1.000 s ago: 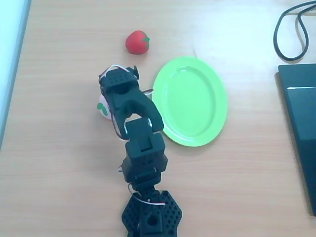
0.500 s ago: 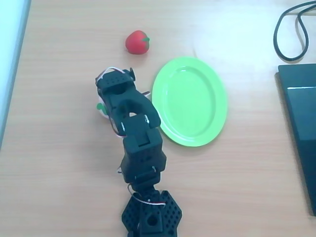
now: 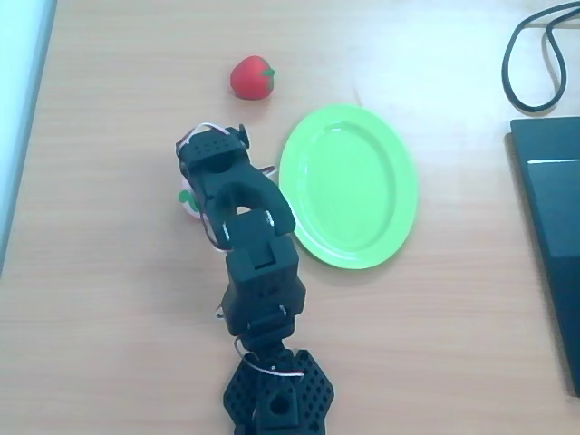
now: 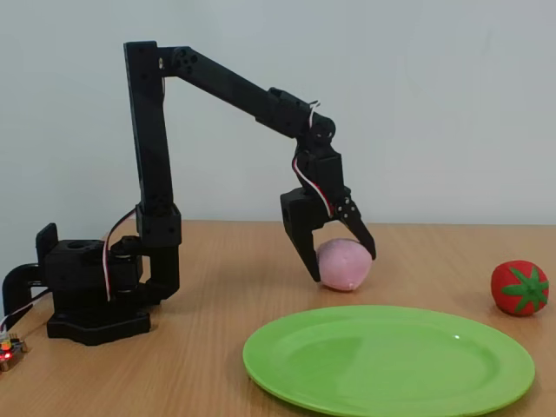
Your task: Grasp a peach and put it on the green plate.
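The gripper (image 4: 334, 256) straddles the peach (image 4: 344, 263), its jaws spread around the fruit, which rests on the table (image 4: 208, 347). In the overhead view the peach (image 3: 188, 201) lies at nine o'clock from the green plate (image 3: 349, 186); a red fruit (image 3: 252, 77) sits at eleven o'clock.

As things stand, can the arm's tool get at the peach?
Probably yes. In the fixed view the tool is already down around the peach, one finger on each side. Nothing lies between them; the green plate and red fruit sit apart.

One peach (image 4: 344, 263), one green plate (image 4: 391, 362) (plus one red fruit (image 4: 519, 287)).
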`<state>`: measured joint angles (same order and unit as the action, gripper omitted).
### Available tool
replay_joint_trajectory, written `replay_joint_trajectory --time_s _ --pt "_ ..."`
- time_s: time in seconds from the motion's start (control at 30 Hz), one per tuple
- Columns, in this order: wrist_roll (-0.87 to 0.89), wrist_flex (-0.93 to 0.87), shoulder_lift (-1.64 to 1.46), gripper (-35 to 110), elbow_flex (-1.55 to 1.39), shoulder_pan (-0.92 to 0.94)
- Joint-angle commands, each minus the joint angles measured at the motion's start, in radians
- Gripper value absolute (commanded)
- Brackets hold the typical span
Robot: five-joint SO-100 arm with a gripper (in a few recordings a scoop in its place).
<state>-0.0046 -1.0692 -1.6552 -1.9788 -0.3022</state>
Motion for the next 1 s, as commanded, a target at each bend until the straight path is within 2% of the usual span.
replay_joint_trajectory --time_s 0.0,0.5,0.97 --pt "0.002 -0.003 -0.012 39 0.018 -0.003" --pt "-0.005 -0.006 -0.153 37 0.075 0.034" --pt "-0.043 -0.006 -0.225 38 0.109 0.255"
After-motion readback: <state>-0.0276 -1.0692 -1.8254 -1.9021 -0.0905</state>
